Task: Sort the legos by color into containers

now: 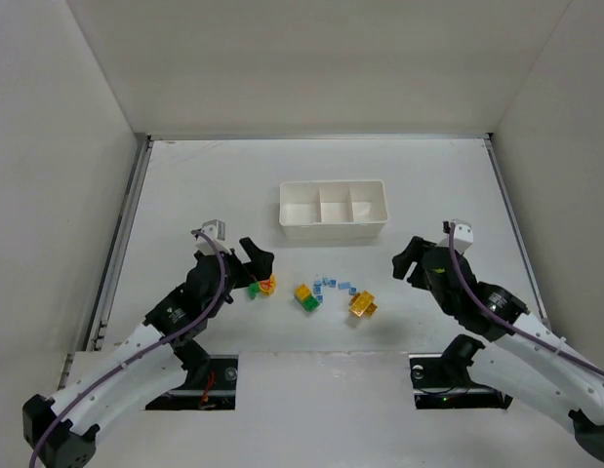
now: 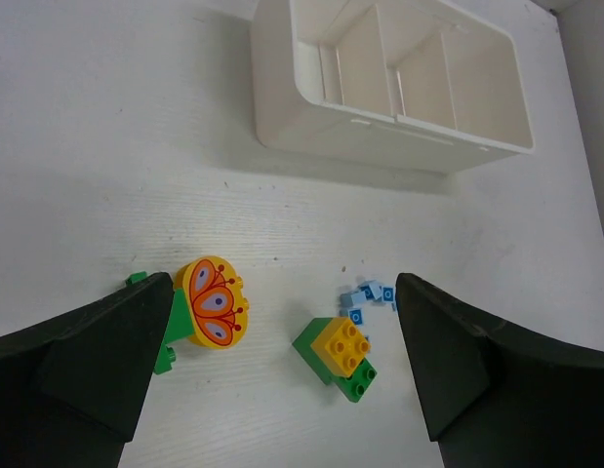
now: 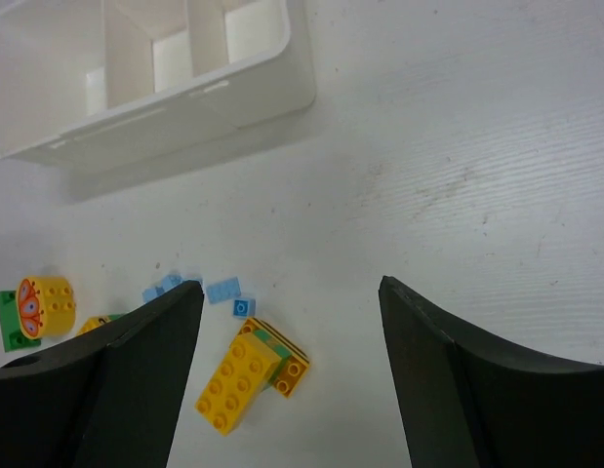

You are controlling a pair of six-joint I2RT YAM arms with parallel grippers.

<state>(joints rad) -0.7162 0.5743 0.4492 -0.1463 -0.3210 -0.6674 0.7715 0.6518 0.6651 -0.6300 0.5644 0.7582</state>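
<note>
Both arms reach in from their bases, elbows bent, wrists tipped down toward the table. The left gripper (image 1: 255,261) hovers well above a yellow disc (image 2: 215,301) joined to a green brick (image 2: 178,320) — jaws spread, the piece just inside one finger. The right gripper (image 1: 407,261) is also spread, gripping nothing, near a yellow brick (image 3: 238,380). Blue bits (image 1: 333,285) and a green-yellow stack (image 2: 339,353) lie between them on the table — near the tray (image 1: 333,231).

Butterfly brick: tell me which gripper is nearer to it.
Left. The left gripper hangs just beside the butterfly brick; the right gripper is far across, beyond the other bricks.
</note>
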